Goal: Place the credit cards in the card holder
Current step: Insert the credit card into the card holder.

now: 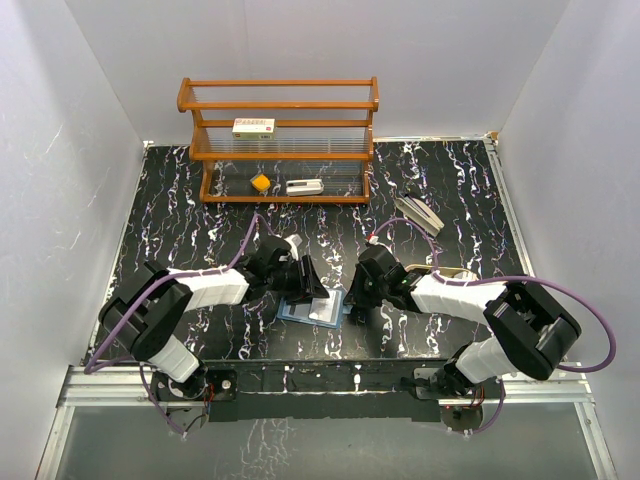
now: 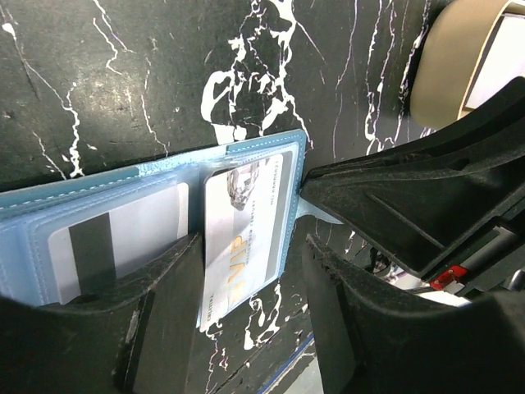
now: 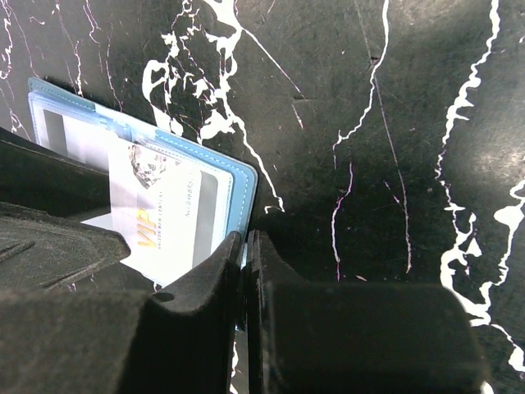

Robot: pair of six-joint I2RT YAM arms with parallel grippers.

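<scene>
The blue card holder [image 1: 312,310] lies open on the black marble table, between my two grippers. In the left wrist view a silvery VIP card [image 2: 246,230] sits partly inside the holder's [image 2: 164,176] right pocket, its near end sticking out. A pale card with a black stripe [image 2: 115,246] sits in the left pocket. My left gripper [image 2: 250,304] is open, with one finger on each side of the VIP card. My right gripper [image 3: 246,246] is shut on the holder's clasp tab at its right edge [image 3: 242,193]. More cards [image 1: 420,212] lie at the back right.
A wooden rack [image 1: 280,140] stands at the back, holding a white box with red marks [image 1: 254,127], a small orange thing [image 1: 260,182] and a white object [image 1: 305,186]. A tan oval tray [image 1: 455,272] lies by the right arm. The table's front edge runs just below the holder.
</scene>
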